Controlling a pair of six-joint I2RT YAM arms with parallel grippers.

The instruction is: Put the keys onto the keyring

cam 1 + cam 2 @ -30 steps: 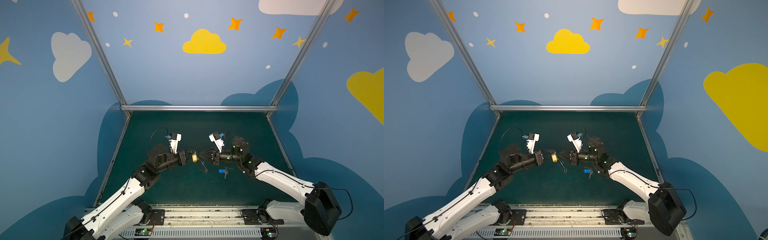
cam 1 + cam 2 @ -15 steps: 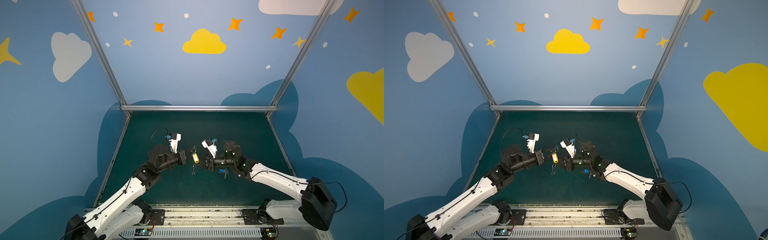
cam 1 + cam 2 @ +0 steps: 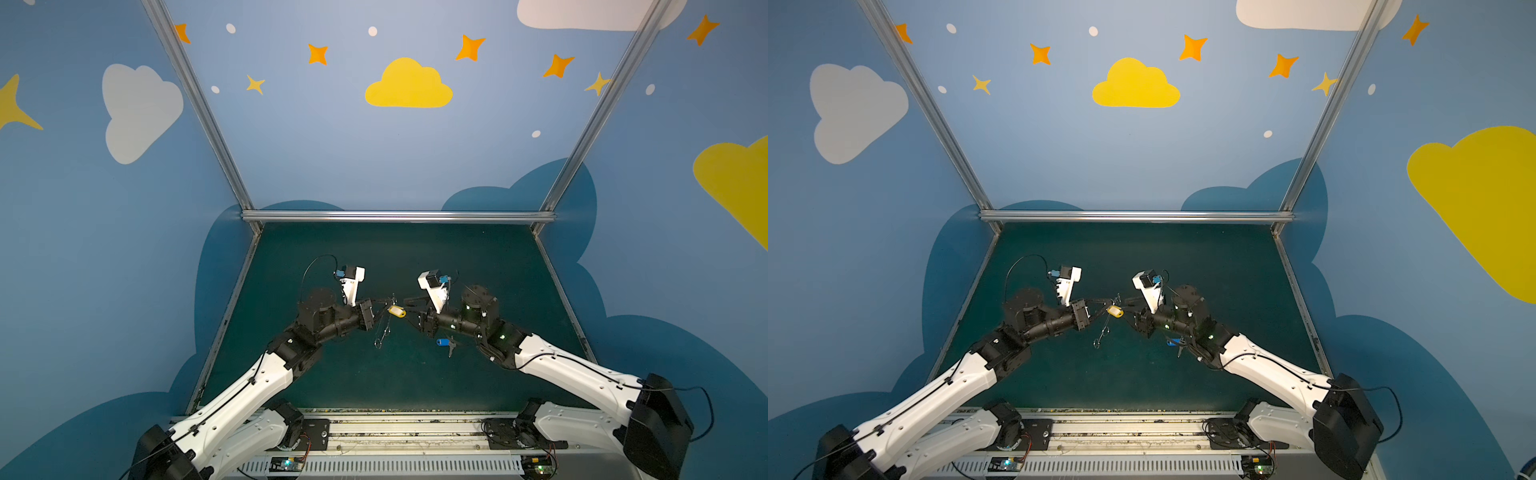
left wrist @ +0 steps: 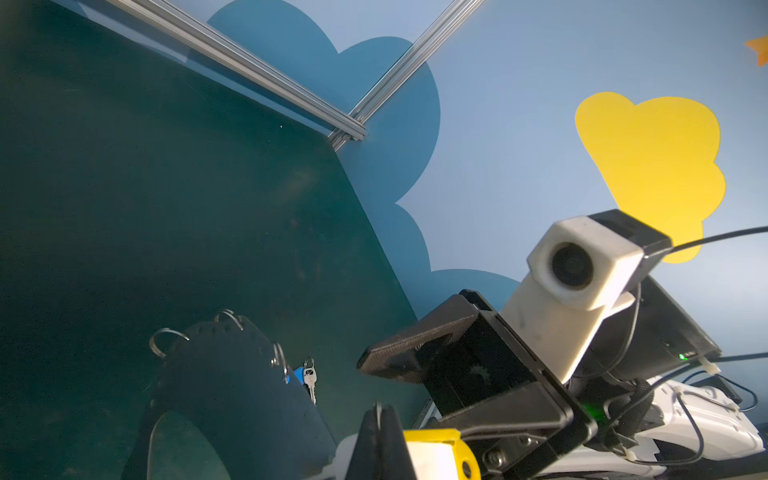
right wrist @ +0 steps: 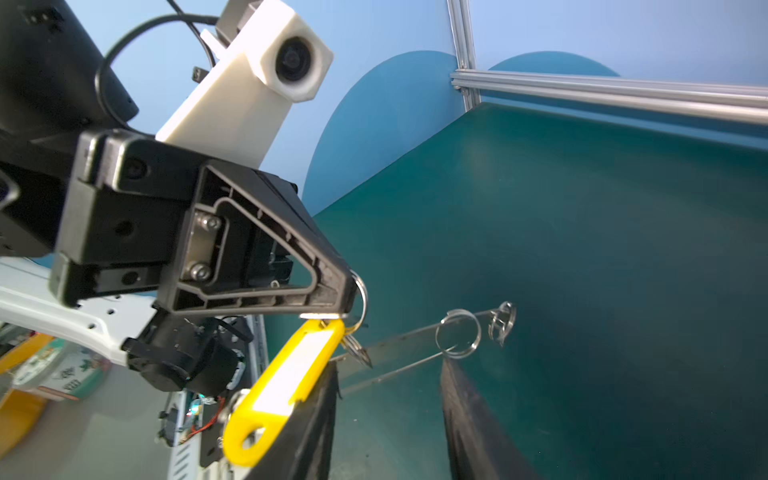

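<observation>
- Green mat as the work surface.
- Left gripper is pinched shut on the keyring, held clear of the mat; the plate hangs edge-on in both top views.
- Right gripper is just beside it, jaws partly apart, empty.
- Yellow-tag key hangs at the left gripper's tip.
- Blue-tag key lies on the mat near the right gripper.

The right gripper has spread its jaws — a second ago they were nearly closed — after pushing in toward the middle and then drawing back. The yellow tag has turned from hanging upright to lying crosswise, and the keyring beneath it, which slanted down to the right, now hangs down to the left in both top views.
</observation>
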